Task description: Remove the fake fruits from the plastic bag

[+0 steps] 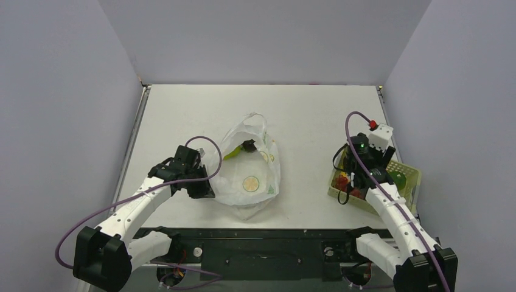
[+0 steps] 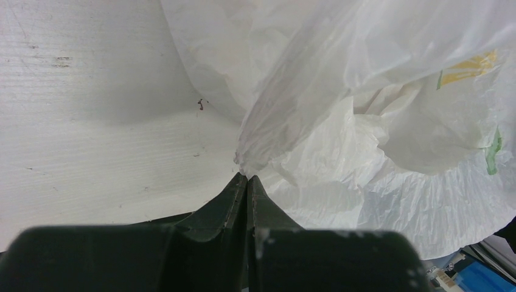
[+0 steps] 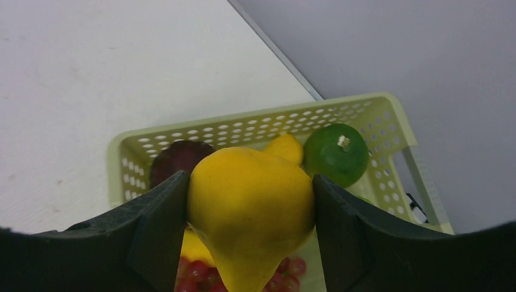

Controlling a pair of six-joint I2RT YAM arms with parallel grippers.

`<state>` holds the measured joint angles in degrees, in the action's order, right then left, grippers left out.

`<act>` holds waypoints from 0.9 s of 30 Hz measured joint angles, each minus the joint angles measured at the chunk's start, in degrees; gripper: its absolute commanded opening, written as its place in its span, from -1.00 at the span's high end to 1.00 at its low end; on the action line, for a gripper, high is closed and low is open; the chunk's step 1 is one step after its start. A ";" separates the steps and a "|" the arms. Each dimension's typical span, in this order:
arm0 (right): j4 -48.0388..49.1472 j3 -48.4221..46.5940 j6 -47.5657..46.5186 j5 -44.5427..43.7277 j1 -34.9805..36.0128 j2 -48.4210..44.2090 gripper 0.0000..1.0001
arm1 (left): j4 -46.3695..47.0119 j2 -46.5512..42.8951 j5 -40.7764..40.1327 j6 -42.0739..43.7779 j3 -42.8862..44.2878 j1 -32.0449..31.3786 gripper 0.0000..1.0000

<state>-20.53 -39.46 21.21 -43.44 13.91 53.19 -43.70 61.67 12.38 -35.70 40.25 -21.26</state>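
Observation:
The plastic bag [image 1: 249, 173] lies crumpled at the table's middle, its mouth open upward. A yellow-green fruit [image 1: 233, 154] and a dark one [image 1: 248, 145] show at the mouth. My left gripper [image 1: 205, 188] is at the bag's left edge, shut on a pinch of the thin film [image 2: 246, 164]. My right gripper [image 3: 249, 182] hangs over the perforated basket [image 3: 243, 118], shut on a lumpy yellow fruit [image 3: 249, 207] that fills the gap between the fingers. Under it lie a green lime [image 3: 336, 153], a dark purple fruit [image 3: 176, 159], a red grape bunch [image 3: 195, 274] and another yellow piece [image 3: 285, 148].
The pale basket [image 1: 409, 176] stands at the table's right edge, close to the side wall. Grey walls close in the table on three sides. Purple cables loop from both arms above the table.

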 measured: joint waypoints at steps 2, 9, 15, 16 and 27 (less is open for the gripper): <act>-1.77 -0.04 1.07 -0.85 -2.58 2.14 1.00 | 0.00 0.00 0.13 -0.04 0.00 0.00 1.00; -4.66 -0.55 1.86 -0.81 -7.69 12.37 1.00 | 0.00 -1.11 0.46 -0.09 -0.50 0.00 1.00; -2.05 -0.74 -0.15 1.44 -10.93 16.22 0.49 | 0.09 -2.54 1.07 -0.09 -1.44 0.00 1.00; -1.57 -0.92 -0.68 1.81 -11.34 16.87 0.35 | 0.07 -2.69 1.16 -0.11 -1.55 0.00 1.00; 0.33 -3.04 -3.67 6.93 -12.37 19.47 -0.51 | 0.20 -4.94 1.73 -0.11 -2.34 0.00 1.00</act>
<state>-20.21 -42.50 17.54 -36.51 1.54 72.66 -43.51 56.73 14.11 -35.81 37.91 -21.26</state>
